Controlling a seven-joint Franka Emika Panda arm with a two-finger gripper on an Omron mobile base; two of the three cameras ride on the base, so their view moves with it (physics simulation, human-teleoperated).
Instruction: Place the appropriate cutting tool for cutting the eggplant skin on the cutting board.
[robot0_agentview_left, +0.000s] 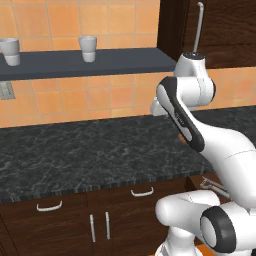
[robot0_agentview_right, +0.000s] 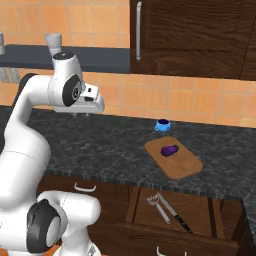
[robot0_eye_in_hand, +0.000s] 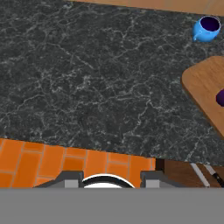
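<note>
The peeler (robot0_agentview_right: 153, 201) lies in the open drawer (robot0_agentview_right: 200, 212) below the table edge, its head toward the drawer's left rear and its handle running down and to the right; a knife (robot0_agentview_right: 176, 217) lies just beside it on the right, roughly parallel, dark handle toward the front. For removing eggplant skin the peeler is judged the appropriate tool. Directly above the drawer, on the dark stone table (robot0_agentview_right: 100, 145), sits the cutting board (robot0_agentview_right: 182, 167), with the eggplant (robot0_agentview_right: 169, 150) resting on its rear half; a small blue cup (robot0_agentview_right: 162, 125) stands just behind the board. The fingers (robot0_agentview_right: 81, 114) hang above the table well to the left of the board and the drawer, pointing downward. From the fingers, the peeler therefore lies to the right, nearer the robot and lower, below the level of the table top. The coming move calls for a sweep to the right and a descent into the drawer, with the fingers turned across the peeler's long axis. In the hand view the board corner and the drawer contents sit at the right edge. The fingers are spread, as the hand view shows
</note>
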